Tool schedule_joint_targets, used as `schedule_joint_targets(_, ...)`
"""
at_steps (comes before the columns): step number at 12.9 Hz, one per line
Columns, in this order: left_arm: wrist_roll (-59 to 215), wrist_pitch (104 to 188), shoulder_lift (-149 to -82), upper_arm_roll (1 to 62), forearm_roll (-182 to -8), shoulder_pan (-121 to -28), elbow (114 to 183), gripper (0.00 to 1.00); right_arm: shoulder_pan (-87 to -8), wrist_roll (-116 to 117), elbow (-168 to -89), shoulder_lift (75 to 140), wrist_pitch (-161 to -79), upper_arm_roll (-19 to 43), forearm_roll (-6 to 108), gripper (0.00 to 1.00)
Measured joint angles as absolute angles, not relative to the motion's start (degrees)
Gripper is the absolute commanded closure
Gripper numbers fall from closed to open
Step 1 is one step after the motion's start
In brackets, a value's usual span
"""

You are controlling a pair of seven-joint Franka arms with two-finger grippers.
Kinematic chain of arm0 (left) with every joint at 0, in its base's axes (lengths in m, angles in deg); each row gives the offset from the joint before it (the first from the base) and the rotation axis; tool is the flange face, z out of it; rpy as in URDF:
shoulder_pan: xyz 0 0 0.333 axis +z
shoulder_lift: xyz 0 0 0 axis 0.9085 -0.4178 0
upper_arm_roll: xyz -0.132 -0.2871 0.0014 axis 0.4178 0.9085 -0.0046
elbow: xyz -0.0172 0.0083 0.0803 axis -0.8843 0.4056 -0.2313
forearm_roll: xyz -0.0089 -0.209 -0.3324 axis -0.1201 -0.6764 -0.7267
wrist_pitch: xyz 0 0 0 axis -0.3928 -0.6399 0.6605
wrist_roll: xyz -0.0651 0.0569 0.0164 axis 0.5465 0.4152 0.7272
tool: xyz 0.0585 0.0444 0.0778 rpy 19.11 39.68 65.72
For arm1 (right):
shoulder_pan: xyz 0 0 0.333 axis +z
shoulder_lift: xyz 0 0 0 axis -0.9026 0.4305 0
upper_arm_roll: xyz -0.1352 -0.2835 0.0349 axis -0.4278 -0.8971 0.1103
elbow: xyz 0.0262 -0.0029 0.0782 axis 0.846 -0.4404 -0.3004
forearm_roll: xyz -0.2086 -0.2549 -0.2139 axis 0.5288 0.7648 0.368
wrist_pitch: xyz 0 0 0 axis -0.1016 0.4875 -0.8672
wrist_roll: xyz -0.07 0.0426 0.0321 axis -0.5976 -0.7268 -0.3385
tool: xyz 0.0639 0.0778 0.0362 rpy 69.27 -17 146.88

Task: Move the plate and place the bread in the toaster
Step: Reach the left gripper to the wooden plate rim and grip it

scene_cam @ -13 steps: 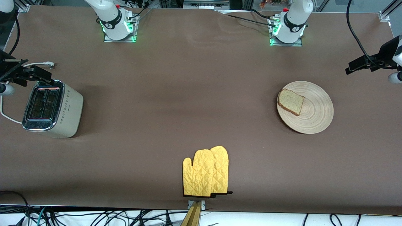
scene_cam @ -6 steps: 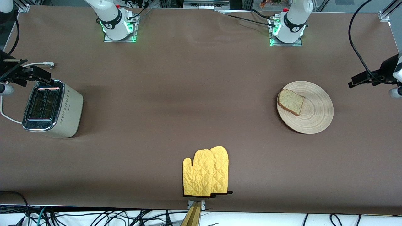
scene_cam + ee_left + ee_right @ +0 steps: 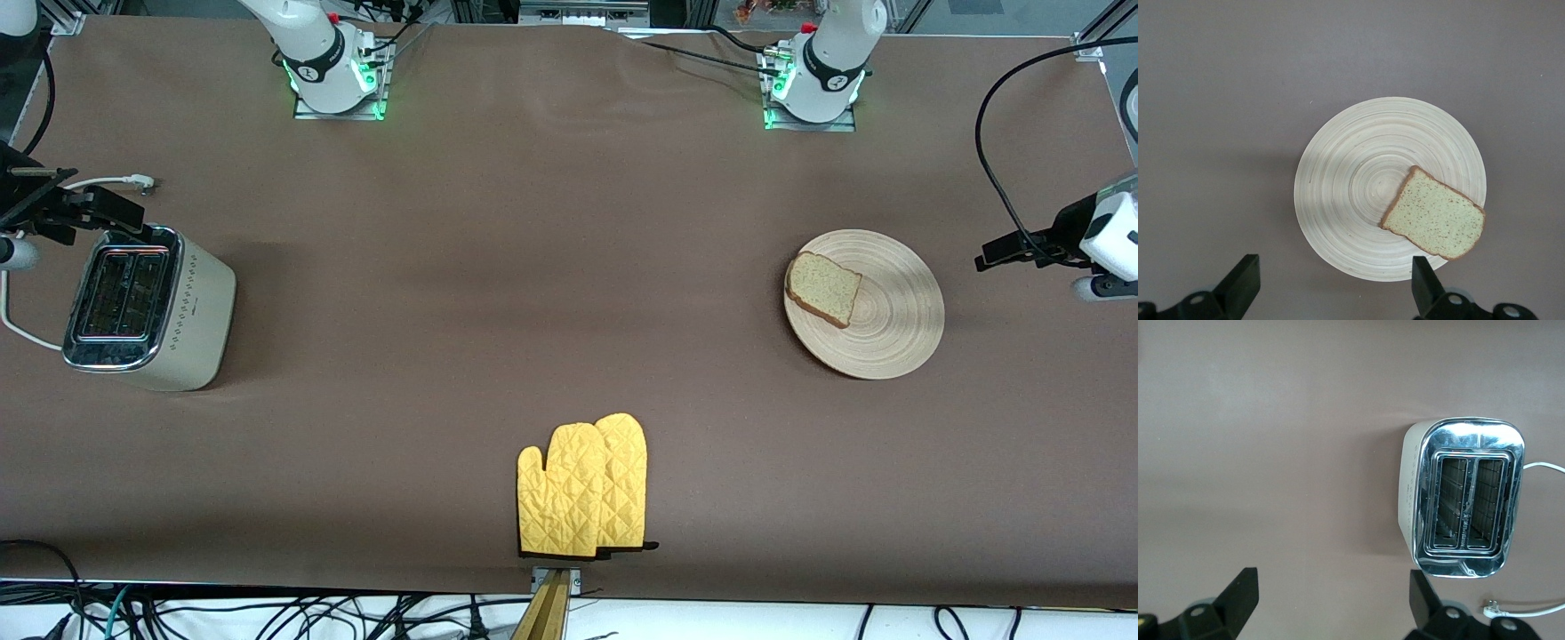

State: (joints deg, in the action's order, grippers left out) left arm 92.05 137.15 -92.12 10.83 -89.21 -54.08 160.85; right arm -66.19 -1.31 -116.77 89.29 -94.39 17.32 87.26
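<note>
The pale wooden plate (image 3: 898,320) lies toward the left arm's end of the table, with the bread (image 3: 823,288) flat on its rim part nearest the table's middle. My left gripper (image 3: 1022,251) is open and empty, up in the air beside the plate. The left wrist view looks down on the plate (image 3: 1351,187) and the bread (image 3: 1435,215) from above, with the left gripper (image 3: 1336,287) wide open. The cream toaster (image 3: 147,307) stands at the right arm's end. My right gripper (image 3: 84,209) hangs open beside the toaster (image 3: 1463,497), as the right wrist view (image 3: 1335,600) shows.
A pair of yellow oven mitts (image 3: 582,487) lies at the table's front edge, in the middle. The toaster's white cord (image 3: 18,331) loops off the table's end, and its plug (image 3: 140,183) lies loose by the toaster.
My left gripper has swung from a spot up near the table's end to one level with the plate, beside it. The right arm, plate, bread and toaster have not moved.
</note>
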Motion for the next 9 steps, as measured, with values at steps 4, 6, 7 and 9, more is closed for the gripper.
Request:
schedule_joint_targets(4, 94.43, 144.63, -92.9, 10.78, -89.21, -52.74, 165.49, 0.0, -66.24, -1.31, -116.75, 89.3, -94.41, 17.32, 87.26, 0.0)
schedule_joint_targets(6, 97.23, 150.41, -95.56, 10.75, -89.23, -51.51, 169.2, 0.0, -66.27, -1.31, -116.71, 89.32, -94.42, 17.32, 87.26, 0.0)
schedule_joint_targets(7, 98.87, 151.52, -97.37, 10.75, -90.0, -50.81, 169.95, 0.0, -66.27, -1.31, -116.67, 89.32, -94.43, 17.32, 87.26, 0.0)
schedule_joint_targets(9, 107.84, 152.26, -101.27, 10.72, -96.31, -48.9, 170.14, 0.0, -66.31, -1.31, -116.65, 89.33, -94.43, 17.32, 87.26, 0.0)
